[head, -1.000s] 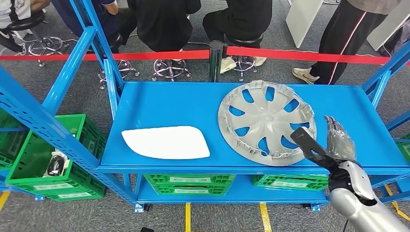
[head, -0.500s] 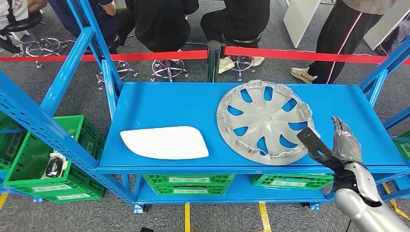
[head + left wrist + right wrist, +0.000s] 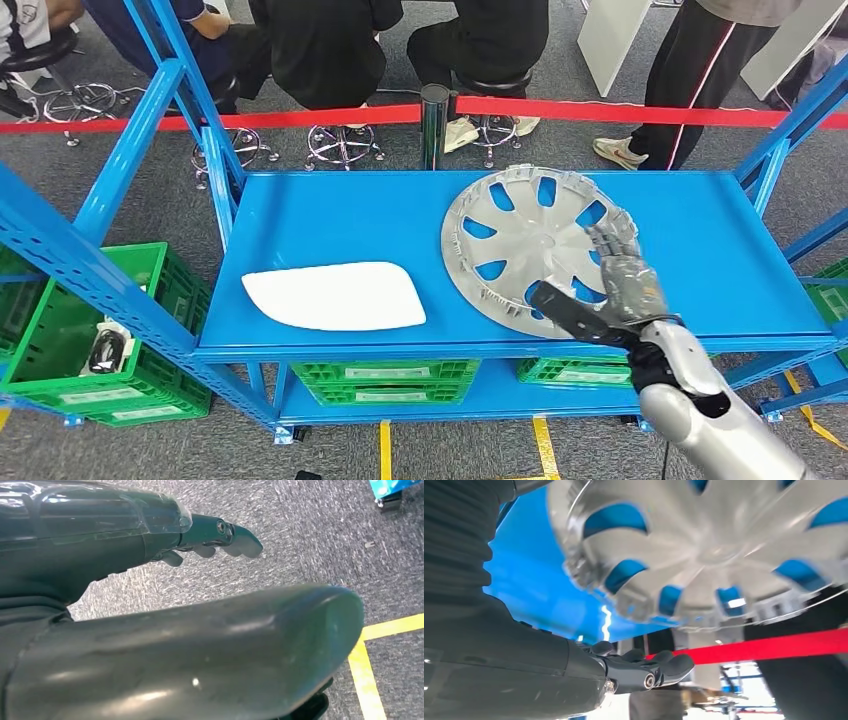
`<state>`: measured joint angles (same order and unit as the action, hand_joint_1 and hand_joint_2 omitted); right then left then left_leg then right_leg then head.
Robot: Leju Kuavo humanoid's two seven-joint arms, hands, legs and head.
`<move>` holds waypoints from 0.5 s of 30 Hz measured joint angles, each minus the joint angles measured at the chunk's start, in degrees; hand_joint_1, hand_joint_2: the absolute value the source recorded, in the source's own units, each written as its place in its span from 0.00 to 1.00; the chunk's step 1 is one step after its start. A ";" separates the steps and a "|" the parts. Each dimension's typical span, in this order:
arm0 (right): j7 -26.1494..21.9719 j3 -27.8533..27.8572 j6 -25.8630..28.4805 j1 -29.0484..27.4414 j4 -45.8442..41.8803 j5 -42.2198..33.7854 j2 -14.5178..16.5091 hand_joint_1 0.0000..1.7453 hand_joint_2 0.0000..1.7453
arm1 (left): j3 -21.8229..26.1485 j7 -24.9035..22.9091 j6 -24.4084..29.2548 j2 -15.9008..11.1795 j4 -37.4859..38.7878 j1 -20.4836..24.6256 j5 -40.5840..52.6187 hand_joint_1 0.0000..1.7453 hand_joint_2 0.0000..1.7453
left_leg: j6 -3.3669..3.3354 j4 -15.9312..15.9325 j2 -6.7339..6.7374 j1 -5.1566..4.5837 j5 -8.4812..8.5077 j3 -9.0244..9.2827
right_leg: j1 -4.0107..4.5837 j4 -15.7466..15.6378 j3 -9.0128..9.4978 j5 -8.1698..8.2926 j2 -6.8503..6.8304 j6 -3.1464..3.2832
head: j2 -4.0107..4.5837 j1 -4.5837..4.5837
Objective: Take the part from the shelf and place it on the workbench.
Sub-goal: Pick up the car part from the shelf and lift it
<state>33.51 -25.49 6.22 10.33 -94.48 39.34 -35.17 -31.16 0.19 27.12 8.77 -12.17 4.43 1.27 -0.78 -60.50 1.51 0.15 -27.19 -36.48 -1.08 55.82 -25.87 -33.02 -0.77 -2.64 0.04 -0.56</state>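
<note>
**Right robot hand now over the hubcap rim**

Since the earlier frames your right robot hand [image 3: 622, 285] has swung inward from beside the shelf edge and now lies over the near right part of the hubcap [image 3: 535, 250]. Its fingers are spread and the thumb juts out toward you; it grasps nothing yet. The right wrist view puts the hubcap [image 3: 704, 555] close ahead of the fingers [image 3: 651, 667], with the rim not between them.

The hubcap lies flat on the top shelf [image 3: 340, 220], right of centre, its near edge close to the shelf's front lip. A white panel [image 3: 333, 295] lies well apart to its left.

To do this step well, I judge you should bring the fingers over the rim and the thumb under it at the front lip, or hook through a spoke opening, then close firmly before lifting. The disc is wide and light, so a one-sided hold may let it tilt; lift slowly and keep it level.

Your left robot hand [image 3: 200, 540] hangs over grey carpet with fingers loosely apart, holding nothing.

Green crates [image 3: 100, 340] sit on the lower level. A red barrier tape [image 3: 640, 108] runs behind the shelf, with people beyond it.
</note>
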 joint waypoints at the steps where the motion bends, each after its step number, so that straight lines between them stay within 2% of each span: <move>1: 0.01 -0.79 -0.28 0.29 -0.16 0.21 0.33 0.00 1.00 | -0.11 -0.02 -0.02 0.04 0.00 0.00 0.00 0.00 0.00 | 0.00 0.00 0.00 0.00 0.00 0.00 | 0.00 0.00 0.00 0.00 0.00 0.00 | 0.00 0.00; 15: 0.14 -6.60 -0.67 1.58 -0.53 -0.07 2.67 0.00 1.00 | -1.04 -0.59 -0.26 0.10 0.00 0.01 -0.03 0.00 0.00 | 0.01 -0.01 -0.57 0.02 -0.01 0.02 | -0.01 0.00 -0.01 0.00 -0.08 0.00 | 0.00 -0.03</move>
<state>33.65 -32.08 5.55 11.91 -95.01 39.27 -32.50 -32.19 -0.40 26.86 8.87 -12.17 4.44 1.24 -0.77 -60.50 0.94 0.17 -27.20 -36.45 -1.09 55.82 -25.88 -33.02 -0.85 -2.64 0.04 -0.59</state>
